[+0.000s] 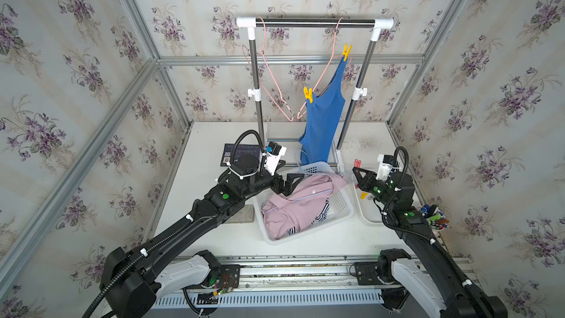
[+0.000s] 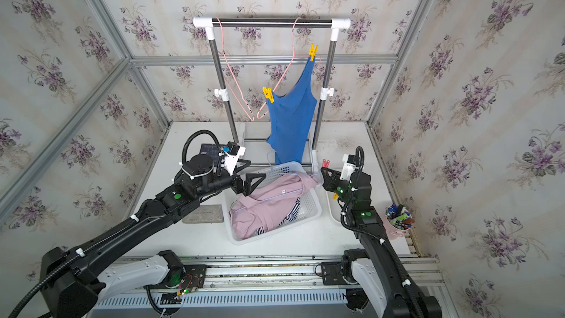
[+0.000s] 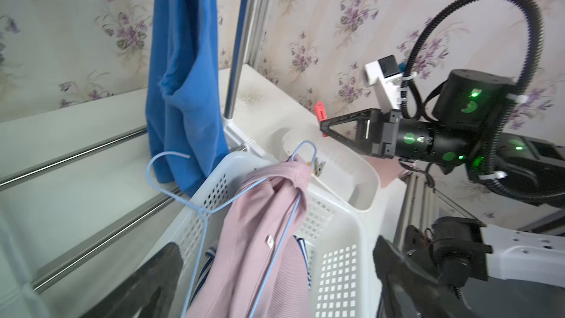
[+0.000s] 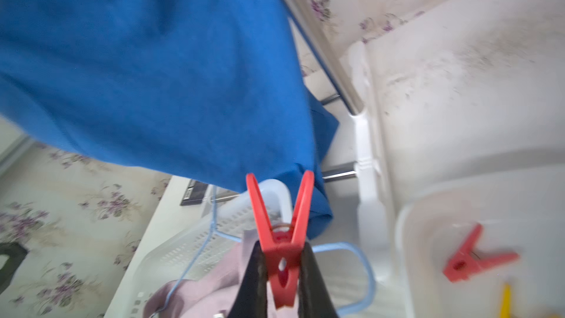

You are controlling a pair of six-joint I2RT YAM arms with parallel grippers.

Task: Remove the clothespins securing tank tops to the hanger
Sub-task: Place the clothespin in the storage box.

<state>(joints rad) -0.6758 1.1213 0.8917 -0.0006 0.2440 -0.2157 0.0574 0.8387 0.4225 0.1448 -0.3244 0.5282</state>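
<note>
At the 12 o'clock end of the table, the bright blue tank top hangs from a steeply tilted pink hanger on the rail. Two yellow clothespins pin it there: the upper yellow clothespin at the top's 1 o'clock and the lower yellow clothespin at its 10 o'clock. The right gripper is clamped narrow on a red clothespin, flared prongs pointing away, near the far rim of a white tub. The tub sits at 3 o'clock of the white basket and holds a second red clothespin and a loose yellow clothespin. In the basket lie the pink-mauve tank top, the striped tank top under it, and a light-blue hanger. The left gripper hangs over the basket's 10 o'clock corner, spread wide and empty.

- Let go from here, the red pin may land on the rim or the table; it looks barely over the tub.
- The smooth plastic could squirt from the pinch.
- Tugging either yellow pin may swing the tilted hanger or slide it along the rail.
- With one pin gone, the blue top could drop askew, partly outside the basket.
- A descending left gripper might snag the light-blue wire.

The dark card, at the basket's 10 o'clock, shows a QR code and fine print too small to read. The white tag on the pink top bears an illegible mark.
</note>
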